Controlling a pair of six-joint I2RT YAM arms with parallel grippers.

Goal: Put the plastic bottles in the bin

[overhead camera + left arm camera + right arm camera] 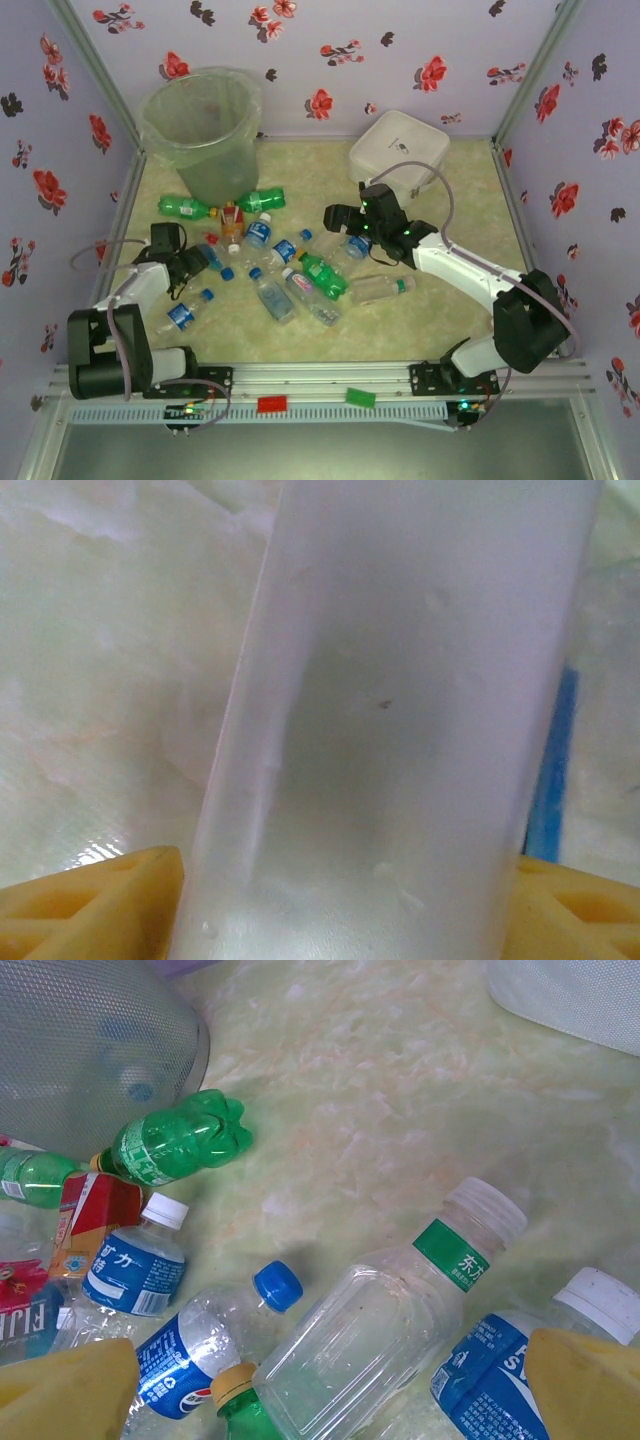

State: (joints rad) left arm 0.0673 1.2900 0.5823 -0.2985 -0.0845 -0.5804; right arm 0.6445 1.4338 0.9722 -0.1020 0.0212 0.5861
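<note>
Several plastic bottles lie scattered on the table: green ones (185,208) (325,275), an orange-red one (232,225), and clear blue-labelled ones (272,298) (183,315). The pale-green bin (200,130) stands at the back left. My left gripper (200,265) is down at a clear bottle (400,730) lying on the table. That bottle spans the gap between the yellow fingers (90,905), touching both. My right gripper (330,1390) hangs open above a clear square bottle with a green label (370,1340), with a blue-capped bottle (200,1345) to its left.
A white lidded box (398,150) sits at the back right, just behind the right arm. Flowered walls close in three sides. A metal rail (320,385) runs along the near edge. Bare table lies at the front right (440,320).
</note>
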